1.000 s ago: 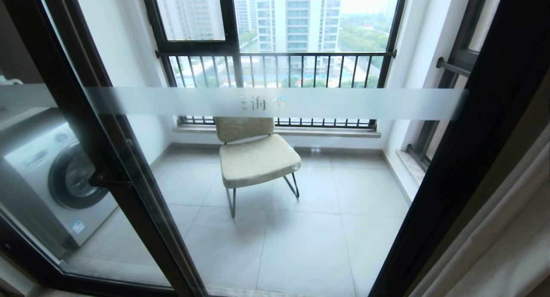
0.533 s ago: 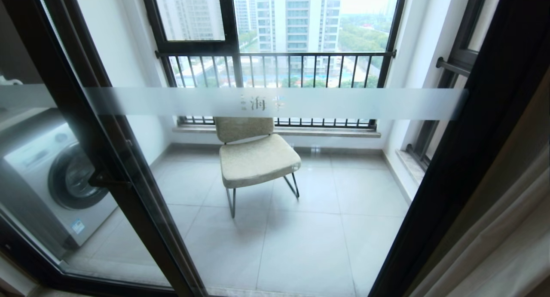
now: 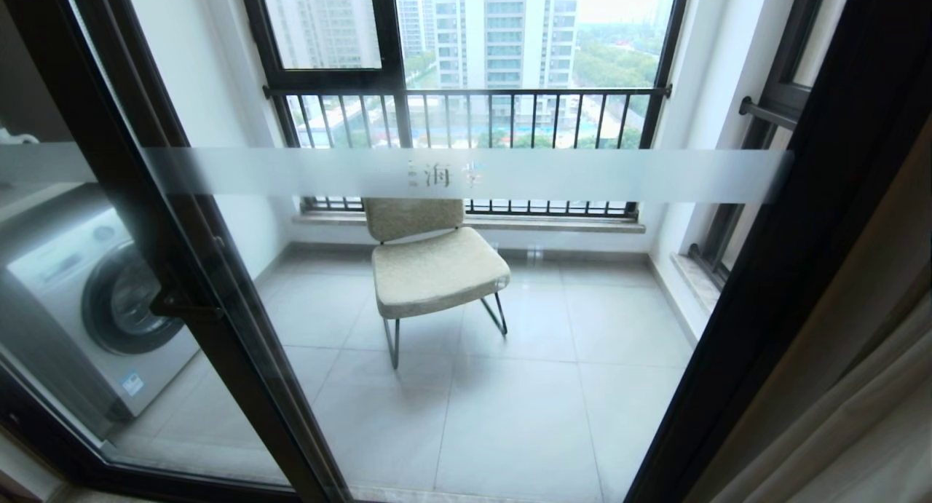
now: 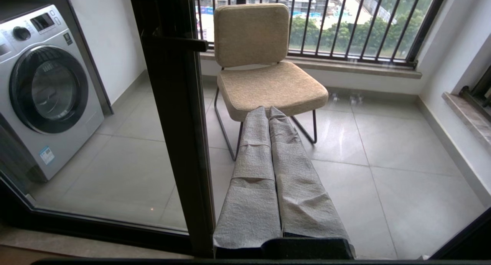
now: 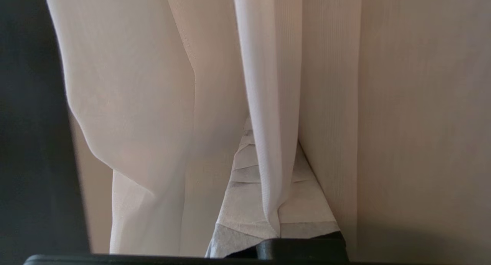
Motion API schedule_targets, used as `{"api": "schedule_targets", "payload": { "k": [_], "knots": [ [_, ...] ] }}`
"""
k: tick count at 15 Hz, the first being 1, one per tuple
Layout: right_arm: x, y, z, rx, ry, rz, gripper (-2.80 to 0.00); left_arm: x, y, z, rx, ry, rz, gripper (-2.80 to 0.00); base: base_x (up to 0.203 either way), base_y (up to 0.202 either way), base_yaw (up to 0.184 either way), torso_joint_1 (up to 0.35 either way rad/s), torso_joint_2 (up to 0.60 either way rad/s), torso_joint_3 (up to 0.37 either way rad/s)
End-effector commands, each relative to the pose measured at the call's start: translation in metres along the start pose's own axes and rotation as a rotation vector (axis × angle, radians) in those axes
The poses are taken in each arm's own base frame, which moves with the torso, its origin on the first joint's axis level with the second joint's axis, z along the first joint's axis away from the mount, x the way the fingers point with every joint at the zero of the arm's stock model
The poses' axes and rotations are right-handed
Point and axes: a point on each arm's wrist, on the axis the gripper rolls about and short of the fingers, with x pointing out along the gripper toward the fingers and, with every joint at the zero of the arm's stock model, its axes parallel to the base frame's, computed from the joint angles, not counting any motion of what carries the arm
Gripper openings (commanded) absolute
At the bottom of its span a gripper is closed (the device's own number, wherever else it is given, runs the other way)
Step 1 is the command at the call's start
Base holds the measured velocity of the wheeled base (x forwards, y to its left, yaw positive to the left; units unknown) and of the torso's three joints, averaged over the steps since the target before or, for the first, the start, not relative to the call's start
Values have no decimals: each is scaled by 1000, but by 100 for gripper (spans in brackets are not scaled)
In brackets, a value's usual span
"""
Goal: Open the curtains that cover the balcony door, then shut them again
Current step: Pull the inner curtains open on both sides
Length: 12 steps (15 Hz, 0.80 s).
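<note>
Scene: From my remote station I look through the balcony door, its black-framed glass panels filling the head view, a frosted band with small characters running across them.
Curtains: The curtains hang bunched at the far right edge of the head view, beside the door's right frame, leaving the glass uncovered. In the right wrist view, sheer white folds hang next to the opaque beige layer.
Right pincer: The right pincer is buried in the fabric; a sheer white fold drapes down over its grey-covered fingers. The fingers lie together, closed narrow. I cannot tell whether any cloth is caught between them.
Left pincer: The left pincer points toward the glass, near the door's dark upright, its two grey-wrapped fingers pressed side by side, closed on nothing.
Door handle: A black handle sits on the left upright of the door.
Balcony: Behind the glass, a beige cushioned chair on thin metal legs stands on the pale tiled floor, facing me.
Left side: A white washing machine stands at the left, beyond the glass.
Far side: An outer window with railing bars shows high-rise buildings and trees.
</note>
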Motion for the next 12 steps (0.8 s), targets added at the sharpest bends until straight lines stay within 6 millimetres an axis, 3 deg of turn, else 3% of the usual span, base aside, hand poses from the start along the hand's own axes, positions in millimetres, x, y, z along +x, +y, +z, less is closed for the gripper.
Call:
{"api": "schedule_targets", "payload": {
  "k": [1,6,12],
  "knots": [
    [6,-7,2,-12,-9,-34,-280,0,0,0,-1,-2,1,-280,0,0,0,0,0,0],
    [32,-34,-2,-29,-7,-126,-280,0,0,0,-1,0,1,-280,0,0,0,0,0,0],
    [63,-87,-20,-62,18,-222,-280,0,0,0,-1,-2,1,-280,0,0,0,0,0,0]
  ]
}}
